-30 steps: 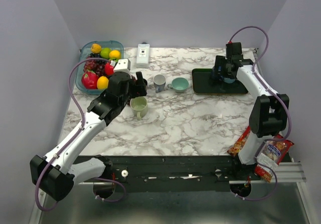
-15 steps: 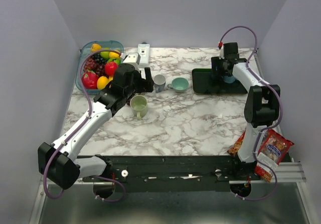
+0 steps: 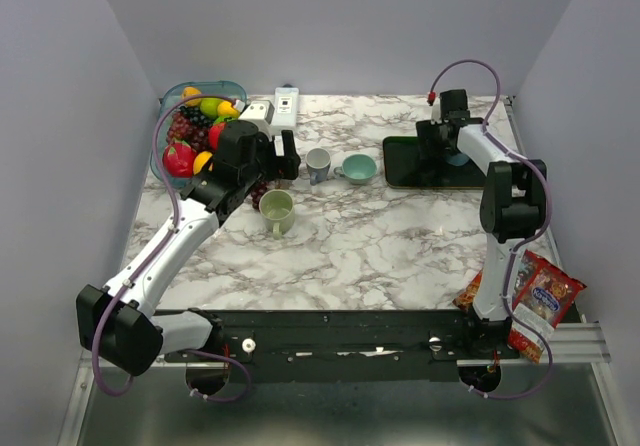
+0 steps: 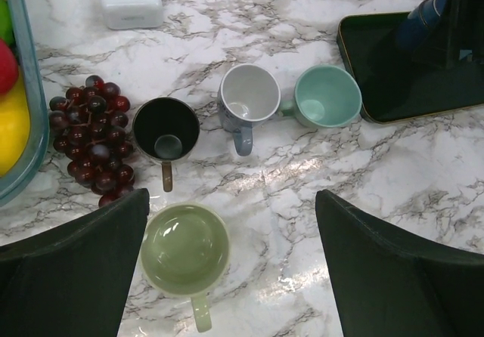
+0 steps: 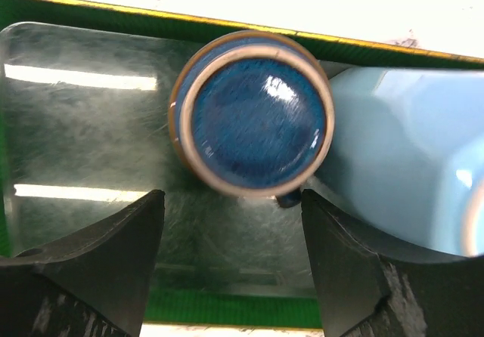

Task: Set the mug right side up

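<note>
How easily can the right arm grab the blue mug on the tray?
Probably yes: the right gripper hangs open right above the blue mug, with nothing covering it. The pale blue dish close beside it might crowd one finger.

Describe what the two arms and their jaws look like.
The left arm and right arm match: white links, bulky black joints, and a looping purple cable on each. The jaws are plain matte black wedges; no markings show.

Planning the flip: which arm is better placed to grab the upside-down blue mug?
Right. The right gripper is open directly above the blue mug on the tray; the left gripper hangs over the upright cups instead.
</note>
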You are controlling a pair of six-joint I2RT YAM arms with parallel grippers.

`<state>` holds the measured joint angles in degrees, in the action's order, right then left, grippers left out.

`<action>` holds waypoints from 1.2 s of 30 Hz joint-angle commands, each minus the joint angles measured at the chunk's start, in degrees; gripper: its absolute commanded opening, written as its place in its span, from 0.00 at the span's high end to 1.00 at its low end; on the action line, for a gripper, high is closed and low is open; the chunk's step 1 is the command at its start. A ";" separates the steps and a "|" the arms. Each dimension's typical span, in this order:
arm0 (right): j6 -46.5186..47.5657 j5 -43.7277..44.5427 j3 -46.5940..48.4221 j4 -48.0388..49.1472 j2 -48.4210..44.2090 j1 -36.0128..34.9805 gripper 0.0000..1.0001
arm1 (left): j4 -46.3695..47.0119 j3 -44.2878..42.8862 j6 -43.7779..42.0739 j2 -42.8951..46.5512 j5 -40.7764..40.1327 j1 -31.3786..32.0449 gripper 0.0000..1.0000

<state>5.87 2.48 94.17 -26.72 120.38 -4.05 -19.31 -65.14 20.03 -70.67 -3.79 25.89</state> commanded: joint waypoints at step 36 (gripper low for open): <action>-2.95 -1.77 0.76 -2.29 -2.59 0.28 0.99 | 0.68 1.34 -2.98 0.10 7.48 -2.51 0.01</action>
<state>6.50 3.40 96.36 -28.82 122.26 -4.03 -19.38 -63.20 16.60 -70.67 1.54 23.62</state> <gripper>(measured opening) 0.052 0.988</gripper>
